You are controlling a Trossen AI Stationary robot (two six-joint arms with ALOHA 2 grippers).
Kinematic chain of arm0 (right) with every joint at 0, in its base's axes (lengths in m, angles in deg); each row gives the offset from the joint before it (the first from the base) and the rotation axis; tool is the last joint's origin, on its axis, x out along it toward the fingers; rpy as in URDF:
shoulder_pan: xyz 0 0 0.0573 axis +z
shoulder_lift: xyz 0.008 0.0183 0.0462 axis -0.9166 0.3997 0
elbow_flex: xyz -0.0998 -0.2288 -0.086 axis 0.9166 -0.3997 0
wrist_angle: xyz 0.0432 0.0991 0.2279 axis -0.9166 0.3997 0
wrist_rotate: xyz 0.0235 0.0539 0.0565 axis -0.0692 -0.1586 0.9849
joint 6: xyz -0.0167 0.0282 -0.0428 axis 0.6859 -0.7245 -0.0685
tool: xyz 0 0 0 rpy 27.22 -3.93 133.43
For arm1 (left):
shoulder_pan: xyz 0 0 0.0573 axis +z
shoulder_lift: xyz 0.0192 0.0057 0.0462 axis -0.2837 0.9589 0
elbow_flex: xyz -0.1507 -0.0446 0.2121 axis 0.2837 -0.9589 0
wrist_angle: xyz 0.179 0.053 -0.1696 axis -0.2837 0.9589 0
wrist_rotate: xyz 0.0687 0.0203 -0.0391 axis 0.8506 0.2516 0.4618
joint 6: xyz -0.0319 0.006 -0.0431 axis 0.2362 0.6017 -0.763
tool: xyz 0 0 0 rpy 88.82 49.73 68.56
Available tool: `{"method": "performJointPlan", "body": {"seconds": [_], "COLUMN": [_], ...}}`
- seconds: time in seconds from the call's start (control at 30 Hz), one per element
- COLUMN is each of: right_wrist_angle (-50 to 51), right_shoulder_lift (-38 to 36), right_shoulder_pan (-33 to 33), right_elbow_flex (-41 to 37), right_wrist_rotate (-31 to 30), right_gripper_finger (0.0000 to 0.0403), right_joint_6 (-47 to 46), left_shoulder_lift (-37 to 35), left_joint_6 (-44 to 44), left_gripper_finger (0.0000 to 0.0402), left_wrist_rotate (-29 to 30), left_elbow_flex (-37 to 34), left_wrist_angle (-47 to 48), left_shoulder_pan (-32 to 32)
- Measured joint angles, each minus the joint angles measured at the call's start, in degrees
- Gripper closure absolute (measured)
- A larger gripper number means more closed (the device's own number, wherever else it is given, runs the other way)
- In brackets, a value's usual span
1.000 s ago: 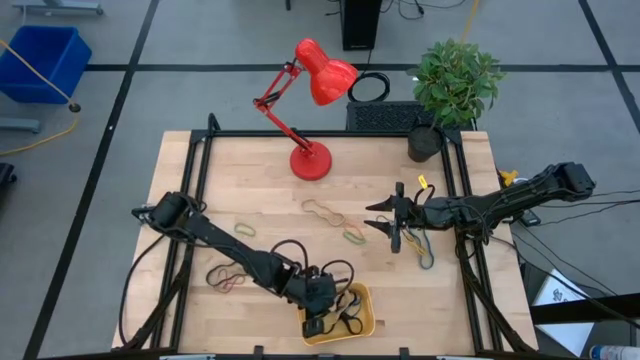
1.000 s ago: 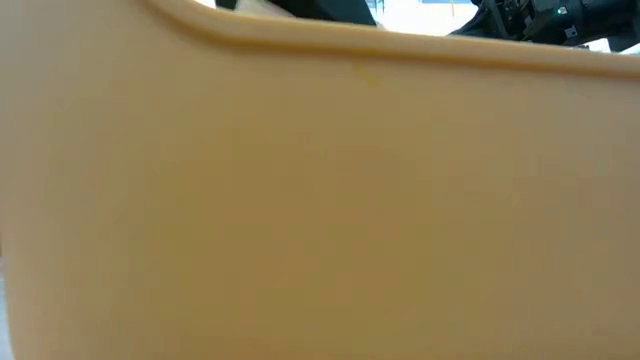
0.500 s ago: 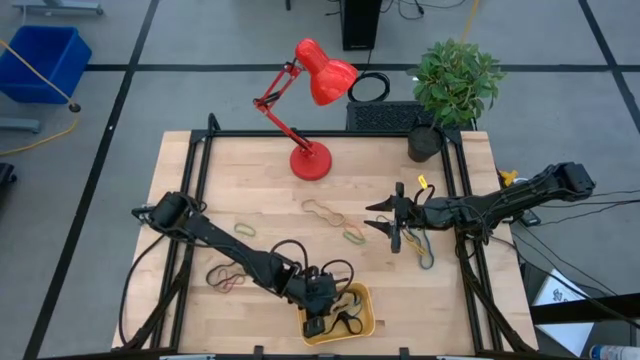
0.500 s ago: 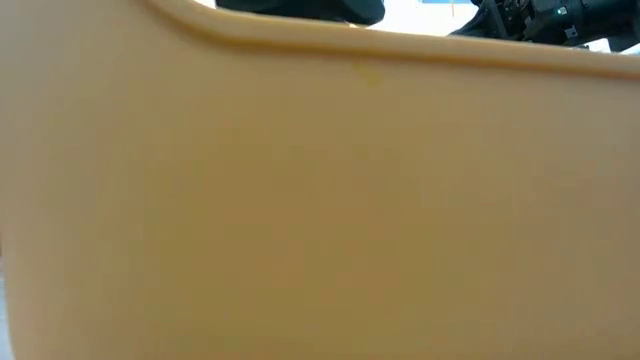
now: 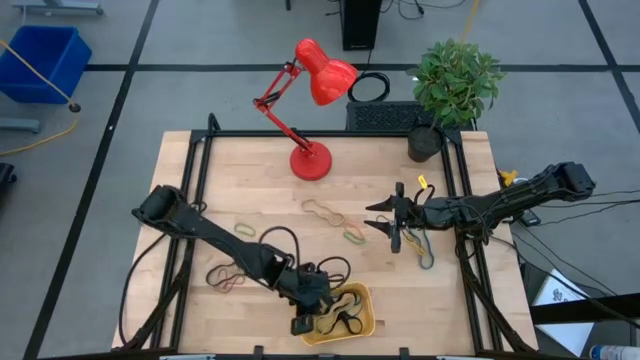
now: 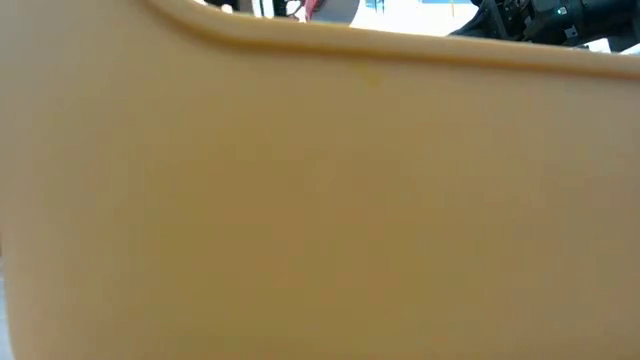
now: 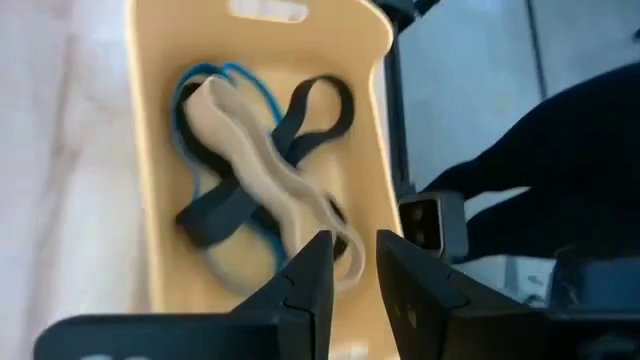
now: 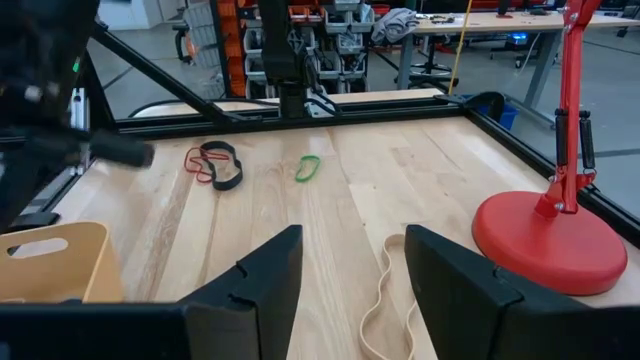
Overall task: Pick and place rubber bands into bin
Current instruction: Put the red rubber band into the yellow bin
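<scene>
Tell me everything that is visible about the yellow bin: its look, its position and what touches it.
The bin is a small, shallow rectangular tray of yellow-orange plastic with rounded corners and a slot handle in one short wall. It sits flat at the table's front edge. Inside lie tangled rubber bands: dark, tan and blue. The left tool hangs over its left end, fingers slightly apart and holding nothing. In the low view its wall fills nearly the whole picture.

Left tool [image 5: 303, 322] nearly closed, empty.
</scene>
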Motion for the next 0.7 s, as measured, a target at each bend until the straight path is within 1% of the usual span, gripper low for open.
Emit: {"method": "performJointPlan", "body": {"seconds": [0.2,0.33,0.47,0.57,0.63,0.7], "right_wrist_angle": [-0.01,-0.15,-0.47,-0.45,-0.49,-0.65], "right_shoulder_lift": [0.02,0.02,0.02,0.02,0.02,0.02], "right_shoulder_pan": [0.0,0.0,0.0,0.0,0.0,0.0], "right_elbow_flex": [0.02,0.02,0.02,0.02,0.02,0.02], "right_wrist_rotate": [-0.02,-0.02,-0.02,-0.08,-0.12,-0.13], "right_gripper_finger": [0.023,0.0231,0.0228,0.0228,0.0229,0.0231], "right_joint_6": [0.0,-0.02,-0.02,-0.02,0.0,-0.02], "left_shoulder_lift": [-6.1,-9.06,-10.16,-10.13,-10.15,-10.2], "left_joint_6": [0.87,-0.22,-4.23,-5.29,-6.01,-8.17], "left_gripper_finger": [0.0316,0.0316,0.0316,0.0316,0.0316,0.0316], "left_wrist_rotate": [5.33,7.16,7.1,6.66,5.02,4.05], "left_elbow_flex": [0.02,0.0,0.03,0.02,-0.02,-0.7], "left_wrist_angle": [16.32,28.76,39.39,45.91,49.02,49.29], "left_shoulder_pan": [0.0,-0.08,-0.42,-1.18,-1.7,-2.26]}}
